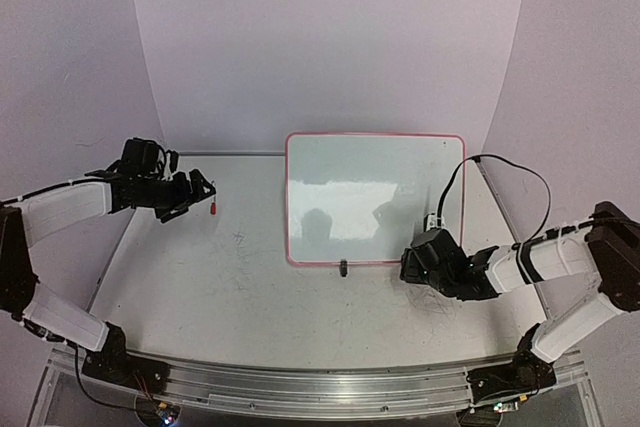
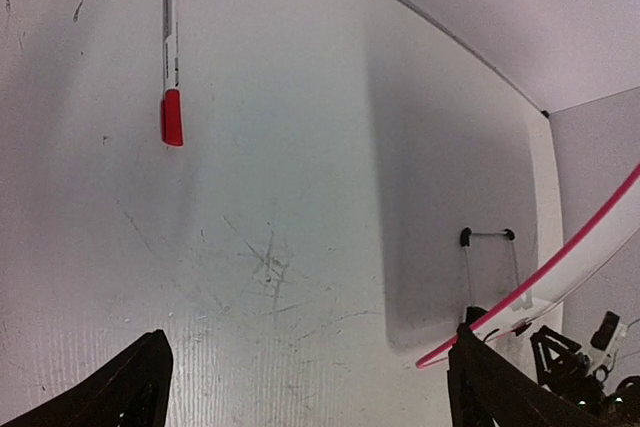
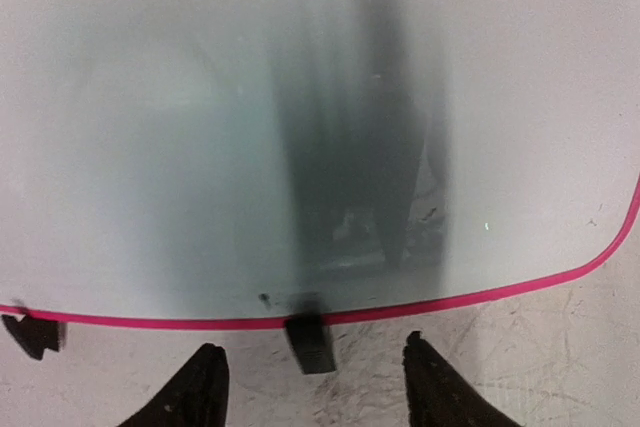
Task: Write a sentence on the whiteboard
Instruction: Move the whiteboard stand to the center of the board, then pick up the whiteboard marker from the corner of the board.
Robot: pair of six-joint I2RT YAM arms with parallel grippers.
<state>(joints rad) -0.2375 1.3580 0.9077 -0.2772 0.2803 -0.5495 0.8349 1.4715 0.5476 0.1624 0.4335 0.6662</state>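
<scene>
Take the surface (image 1: 250, 287) first: carries the whiteboard (image 1: 375, 197) toward its back, right of centre, long axis running side to side, face bare of writing with only dim reflections on it. Note the right claw (image 1: 412, 265) just off the board's near right corner, spread and holding nothing, with a black clip foot (image 3: 308, 342) on the near rim just ahead, in line with the gap between the fingers. Look left for the left claw (image 1: 200, 192), well apart from the board, spread wide and likewise empty. Find the marker (image 2: 171, 67) lying flat on the surface, near and ahead of that claw, somewhat left of its centre line, touching nothing else. Runs lengthwise almost straight away from the left wrist, red cap toward the claw, tail pointing off. Puts the left arm far nearer than the right. Calls, most likely, for a reach forward and a little leftward, with hardly any turn of the wrist, since closing sideways already means closing across the barrel.
</scene>
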